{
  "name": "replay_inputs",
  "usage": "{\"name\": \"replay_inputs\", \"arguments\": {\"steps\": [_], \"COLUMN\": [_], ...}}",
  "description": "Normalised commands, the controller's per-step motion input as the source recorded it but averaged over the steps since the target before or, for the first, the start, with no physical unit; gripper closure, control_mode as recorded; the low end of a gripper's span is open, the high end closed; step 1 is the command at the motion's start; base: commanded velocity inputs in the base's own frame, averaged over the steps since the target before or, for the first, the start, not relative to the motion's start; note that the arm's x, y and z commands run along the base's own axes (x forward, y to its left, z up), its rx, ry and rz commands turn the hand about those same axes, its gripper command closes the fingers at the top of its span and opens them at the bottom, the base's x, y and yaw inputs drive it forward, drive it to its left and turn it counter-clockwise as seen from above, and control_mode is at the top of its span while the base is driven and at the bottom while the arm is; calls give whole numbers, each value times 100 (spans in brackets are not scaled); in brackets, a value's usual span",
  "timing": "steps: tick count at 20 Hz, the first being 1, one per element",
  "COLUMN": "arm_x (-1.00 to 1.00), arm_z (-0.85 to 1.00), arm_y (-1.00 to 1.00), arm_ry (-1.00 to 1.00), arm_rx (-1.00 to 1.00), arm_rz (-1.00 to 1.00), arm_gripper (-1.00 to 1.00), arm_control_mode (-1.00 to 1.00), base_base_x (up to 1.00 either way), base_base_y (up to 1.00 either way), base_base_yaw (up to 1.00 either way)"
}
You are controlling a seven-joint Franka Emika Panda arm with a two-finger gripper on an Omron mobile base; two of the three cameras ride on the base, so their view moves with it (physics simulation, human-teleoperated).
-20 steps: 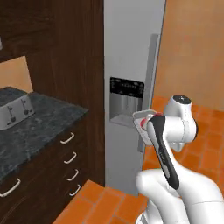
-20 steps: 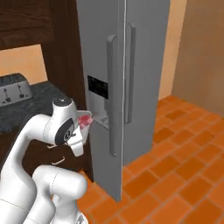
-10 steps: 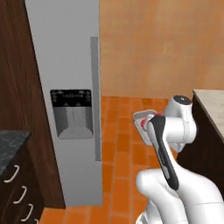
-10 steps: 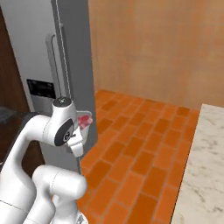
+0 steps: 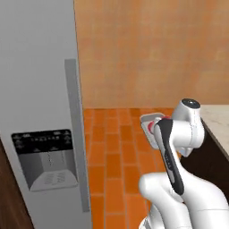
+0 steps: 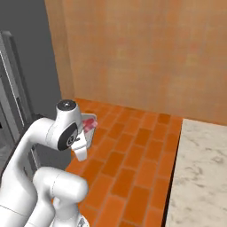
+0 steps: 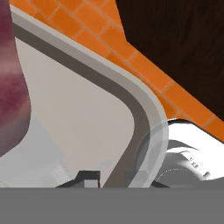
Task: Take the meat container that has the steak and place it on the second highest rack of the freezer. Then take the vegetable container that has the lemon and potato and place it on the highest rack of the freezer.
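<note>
- Up at chest height over the orange brick floor (image 5: 116, 147), I have the arm folded back tight, its upper link standing steeply and the wrist tucked close to the top joint.
- From the left base view, the meat container (image 5: 146, 121) pokes out to the left of that joint, carried clear of the floor with its pale rim and a sliver of red showing.
- From the right base view, the same tray (image 6: 90, 124) sits just right of the round joint cap, tilted, with the steak (image 6: 90, 123) visible as a pink-red patch inside.
- My hand view looks straight along the tray: its rounded grey-white rim (image 7: 139, 114) curves across the middle, and the steak (image 7: 12, 92) fills the left edge as a dark purplish-red slab lying on the tray floor.
- My tool (image 7: 111, 178) is clamped on the meat container; the two dark tips (image 7: 89, 176) sit at the bottom of the hand view on either side of the rim, as far as I can make out from so close.
- The freezer (image 5: 38, 112) stands to the left, door open, with its long vertical bar handle (image 5: 75, 134) and the black dispenser panel (image 5: 42, 139) facing me.
- A pale marble worktop (image 6: 199, 173) lies to the right of the arm, above a dark cabinet face (image 7: 175, 48).
</note>
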Motion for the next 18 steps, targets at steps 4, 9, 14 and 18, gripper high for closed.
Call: {"name": "replay_inputs", "arguments": {"steps": [4,9,14,18], "arm_x": [0,0,0,0], "arm_z": [0,0,0,0], "arm_y": [0,0,0,0], "arm_ry": [0,0,0,0], "arm_rx": [0,0,0,0], "arm_rz": [0,0,0,0], "arm_gripper": [100,100,100,100], "arm_control_mode": [100,100,100,100], "base_base_x": [100,100,99,73], "base_base_y": [-10,-32,-49,-44], "base_base_yaw": [3,23,54,71]}}
